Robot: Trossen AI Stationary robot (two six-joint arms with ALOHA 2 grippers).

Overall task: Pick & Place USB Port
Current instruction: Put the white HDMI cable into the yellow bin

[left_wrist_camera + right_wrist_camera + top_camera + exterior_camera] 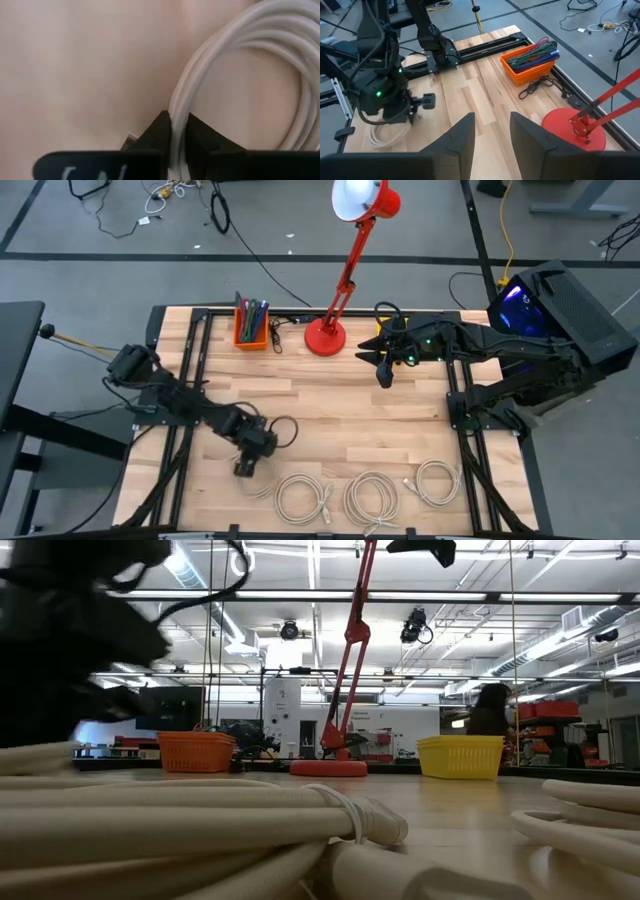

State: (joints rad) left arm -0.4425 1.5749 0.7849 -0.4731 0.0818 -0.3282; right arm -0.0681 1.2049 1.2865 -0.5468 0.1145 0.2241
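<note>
At the table's near left, a coiled white USB cable (235,75) is pinched by the left gripper (179,131) for lifting; the right gripper (491,131) is held released, far right.

Both arms are matte black and jointed, looped with black cables; small green lights glow near the right end effector (385,376).

The left pincer (178,131) pointed down at the pale wooden tabletop (75,65). Its two dark fingers (156,135) stood close together with strands of a white coiled cable (235,60) running between them and touching both. The coil curved away in a loop lying on the wood. A small metallic end (129,141) showed just beside one finger.
</note>
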